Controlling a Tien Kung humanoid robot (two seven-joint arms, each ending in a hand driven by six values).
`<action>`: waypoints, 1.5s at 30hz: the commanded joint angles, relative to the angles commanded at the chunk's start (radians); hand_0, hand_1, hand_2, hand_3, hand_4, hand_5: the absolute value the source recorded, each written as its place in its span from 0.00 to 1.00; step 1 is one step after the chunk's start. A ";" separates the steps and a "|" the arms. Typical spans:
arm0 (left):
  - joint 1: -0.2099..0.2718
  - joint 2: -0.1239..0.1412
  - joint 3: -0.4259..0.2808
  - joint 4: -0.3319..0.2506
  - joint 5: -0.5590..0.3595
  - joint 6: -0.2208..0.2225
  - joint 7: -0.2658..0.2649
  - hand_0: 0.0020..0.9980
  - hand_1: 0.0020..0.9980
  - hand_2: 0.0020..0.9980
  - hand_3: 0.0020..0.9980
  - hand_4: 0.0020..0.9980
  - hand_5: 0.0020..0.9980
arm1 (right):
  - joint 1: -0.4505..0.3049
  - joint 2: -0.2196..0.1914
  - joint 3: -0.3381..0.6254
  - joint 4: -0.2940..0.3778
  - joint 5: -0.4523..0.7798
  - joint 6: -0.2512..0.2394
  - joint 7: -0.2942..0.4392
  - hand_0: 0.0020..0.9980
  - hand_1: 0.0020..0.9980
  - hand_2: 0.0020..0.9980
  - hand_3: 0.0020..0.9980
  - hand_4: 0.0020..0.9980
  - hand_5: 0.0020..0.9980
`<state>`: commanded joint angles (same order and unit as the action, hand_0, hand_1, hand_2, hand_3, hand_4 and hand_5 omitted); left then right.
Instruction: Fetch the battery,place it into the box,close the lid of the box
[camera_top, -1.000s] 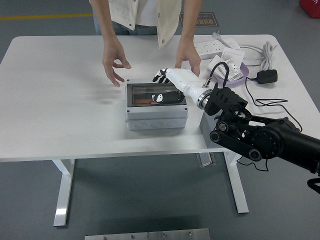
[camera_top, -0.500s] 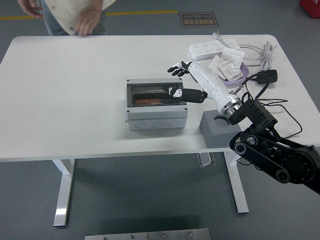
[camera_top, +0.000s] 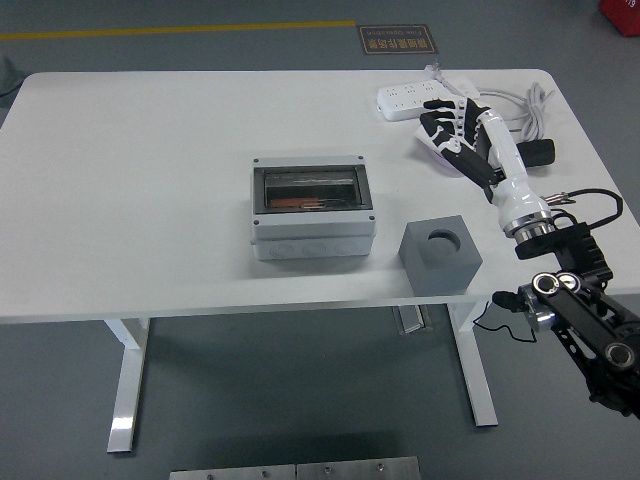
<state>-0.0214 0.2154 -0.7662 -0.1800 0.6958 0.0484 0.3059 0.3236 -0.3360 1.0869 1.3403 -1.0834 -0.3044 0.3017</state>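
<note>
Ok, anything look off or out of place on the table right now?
Nothing stands out. The box sits square with its lid down, the grey block is upright beside it, and the right hand hovers open over the far-right clutter.

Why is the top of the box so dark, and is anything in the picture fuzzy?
Head view: the box has a see-through lid, so its dark inside shows, with faint reflections on it. Light is even; only soft shadows sit beside the box and the grey block. The right hand looks a bit smeared; the table is sharp.
</note>
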 joint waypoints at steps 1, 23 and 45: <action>0.000 0.000 0.000 0.000 -0.001 0.000 -0.001 0.62 0.78 0.74 0.78 0.87 0.32 | -0.006 0.000 0.007 -0.008 0.027 0.002 0.005 0.67 0.61 0.62 0.64 0.88 0.66; 0.002 -0.006 -0.002 0.000 -0.014 -0.001 -0.007 0.62 0.78 0.74 0.77 0.87 0.33 | -0.064 0.001 0.078 -0.053 0.033 0.049 -0.076 0.67 0.65 0.67 0.73 0.92 0.64; 0.003 -0.005 -0.002 0.000 -0.019 0.000 -0.007 0.62 0.78 0.74 0.77 0.87 0.34 | -0.072 -0.029 0.134 0.024 0.009 0.094 -0.133 0.74 0.76 0.79 0.96 0.72 0.08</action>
<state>-0.0181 0.2109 -0.7682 -0.1800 0.6768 0.0484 0.2987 0.2520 -0.3647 1.2206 1.3648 -1.0740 -0.2103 0.1692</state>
